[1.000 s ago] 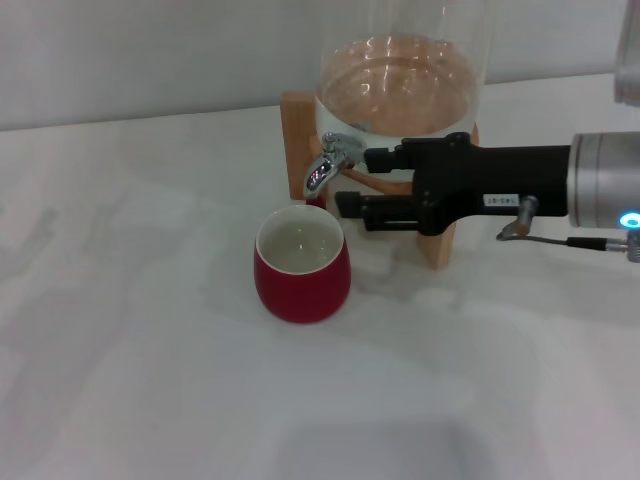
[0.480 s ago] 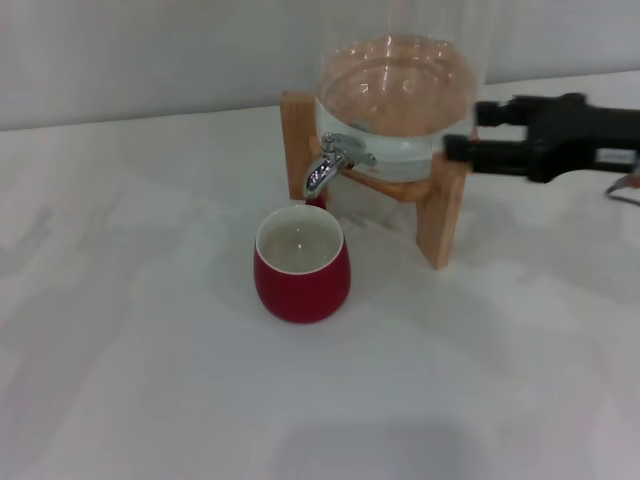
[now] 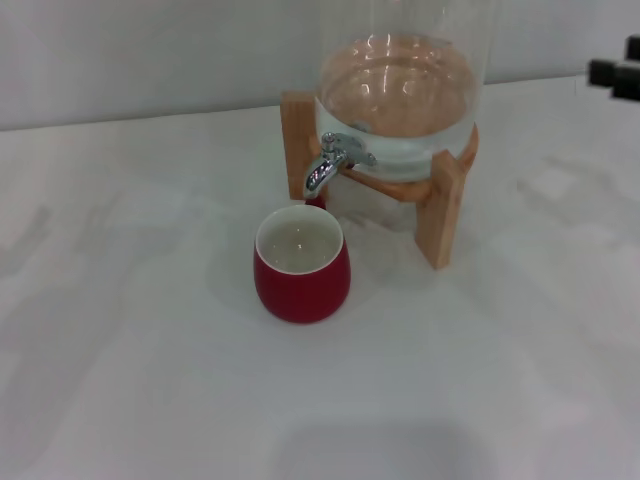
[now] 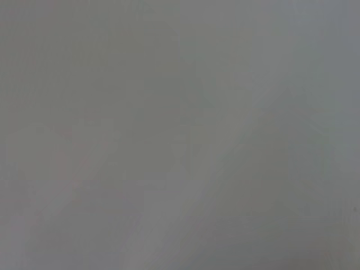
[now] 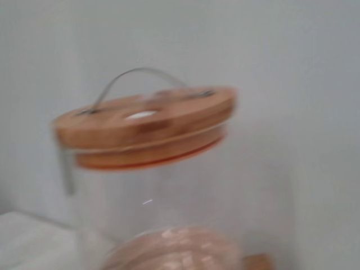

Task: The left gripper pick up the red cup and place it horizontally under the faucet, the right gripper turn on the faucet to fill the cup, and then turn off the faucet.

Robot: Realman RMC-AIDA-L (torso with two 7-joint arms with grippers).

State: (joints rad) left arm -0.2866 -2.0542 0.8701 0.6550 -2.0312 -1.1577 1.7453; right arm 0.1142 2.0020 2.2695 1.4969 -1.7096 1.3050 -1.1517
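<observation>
Red cup (image 3: 301,265) upright on the surface (image 3: 150,350), just near of the faucet (image 3: 329,163). Right end effector (image 3: 618,72) at far right edge, grip state unclear. Left end effector unseen.

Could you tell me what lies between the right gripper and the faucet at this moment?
In the head view, the glass dispenser on its wooden stand lies between the right gripper, at the frame's right edge, and the faucet.
</observation>
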